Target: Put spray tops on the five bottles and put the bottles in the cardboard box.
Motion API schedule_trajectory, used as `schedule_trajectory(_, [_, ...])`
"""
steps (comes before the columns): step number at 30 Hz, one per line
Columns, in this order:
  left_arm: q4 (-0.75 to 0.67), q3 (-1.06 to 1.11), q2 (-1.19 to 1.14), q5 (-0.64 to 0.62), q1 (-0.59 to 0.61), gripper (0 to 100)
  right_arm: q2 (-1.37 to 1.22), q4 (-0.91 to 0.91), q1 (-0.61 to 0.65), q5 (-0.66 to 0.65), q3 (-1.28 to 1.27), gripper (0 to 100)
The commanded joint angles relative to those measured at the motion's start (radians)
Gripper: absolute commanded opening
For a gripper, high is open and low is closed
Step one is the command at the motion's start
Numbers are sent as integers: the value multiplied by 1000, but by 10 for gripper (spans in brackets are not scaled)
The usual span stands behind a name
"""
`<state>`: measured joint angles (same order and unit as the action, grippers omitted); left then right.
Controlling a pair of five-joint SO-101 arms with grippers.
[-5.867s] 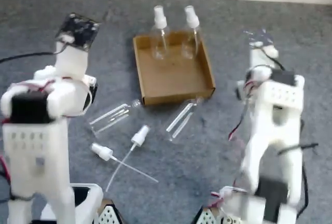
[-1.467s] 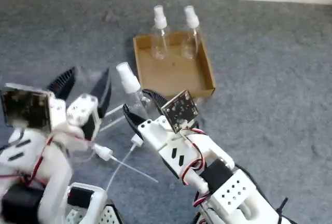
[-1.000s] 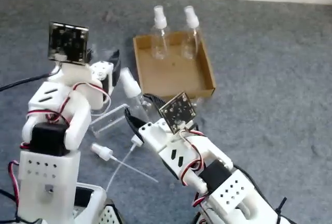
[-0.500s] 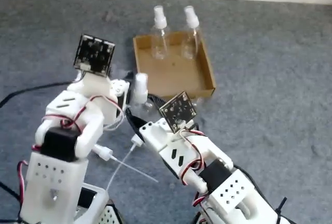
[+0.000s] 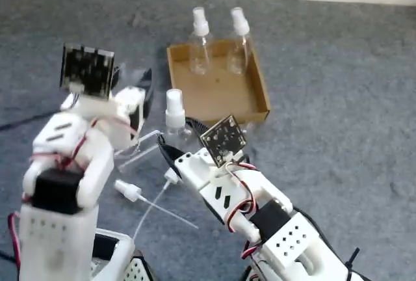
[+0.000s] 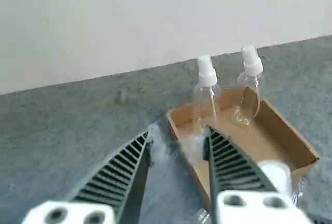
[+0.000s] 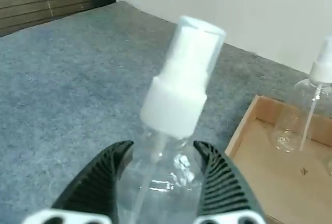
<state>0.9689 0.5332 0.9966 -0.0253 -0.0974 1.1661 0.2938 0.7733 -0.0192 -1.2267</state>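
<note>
Your right tool (image 7: 163, 154) is pinching a clear bottle (image 7: 166, 175) low on its body, holding it upright above the tabletop (image 5: 325, 99), with a white spray top (image 7: 181, 79) sitting on its neck. That top looks slightly tilted, and you cannot tell whether it is fully seated. If it is only resting there, a quick swing toward the cardboard box (image 5: 214, 99) just beyond the right tool could shake it off. The bottle is smooth and the jaws grip it low, so a fast turn of the wrist may let it pivot or slide down between them. Your left tool (image 6: 177, 136) is partly open with nothing in it, hanging close beside the held bottle. Moving either arm without clearing the other risks a knock that tips the bottle or pops the top. In the box, two capped bottles (image 5: 200, 47) stand at the far wall from the right tool. Bring the held bottle down in the bare near part, since a bump there would probably topple them or push the light box along the tabletop. Below the left tool lie a bare bottle (image 5: 140, 146) and loose spray tops (image 5: 130, 191) with long tubes, which a low pass of an arm could sweep away.
</note>
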Motion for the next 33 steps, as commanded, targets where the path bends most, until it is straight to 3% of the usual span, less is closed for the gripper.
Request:
schedule_trajectory(1, [-43, -119, -128, -25, -15, 143, 24, -19, -5, -8, 15, 3])
schedule_trajectory(6, [-43, -114, -162, -20, -84, 143, 24, -19, -5, -8, 15, 3])
schedule_trajectory(12, [-43, 7, -154, -20, -76, 143, 27, -19, -7, -8, 15, 3])
schedule_trajectory(24, [-43, 229, 165, -20, -58, 143, 24, -19, -12, -8, 16, 3])
schedule_trajectory(33, [66, 349, 351, -20, 157, 147, -31, 62, -150, -9, 154, 3])
